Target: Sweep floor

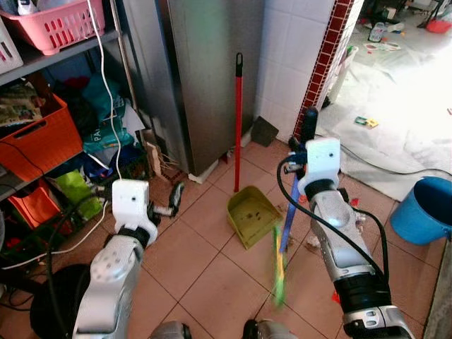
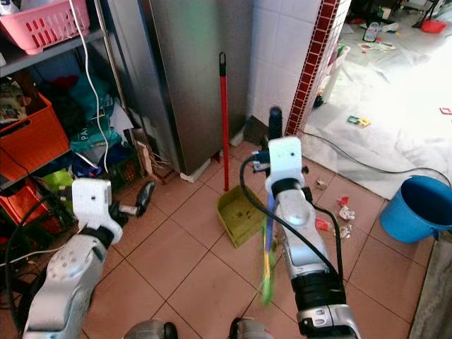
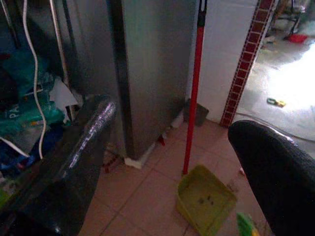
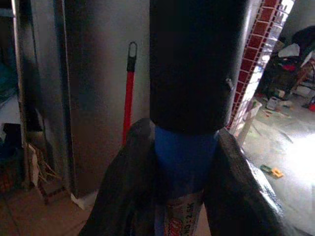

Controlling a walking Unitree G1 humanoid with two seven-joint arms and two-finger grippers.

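My right gripper (image 1: 299,159) is shut on a broom with a blue handle (image 1: 287,224), a black top grip (image 1: 308,123) and green bristles (image 1: 278,274) that look blurred just above the tiles. In the right wrist view the handle (image 4: 184,156) sits tight between both fingers. A yellow-green dustpan (image 1: 252,215) rests on the floor just left of the broom, its red handle (image 1: 238,120) upright before a steel cabinet. Bits of litter (image 2: 332,219) lie on the tiles to the right of the broom. My left gripper (image 1: 169,205) is open and holds nothing, low at the left.
A steel cabinet (image 1: 205,70) and a white tiled wall stand ahead. Cluttered shelves with an orange crate (image 1: 39,138) and a pink basket (image 1: 56,25) fill the left. A blue bucket (image 1: 424,208) stands at the right, beside a white floor sheet (image 1: 402,106) and a black cable.
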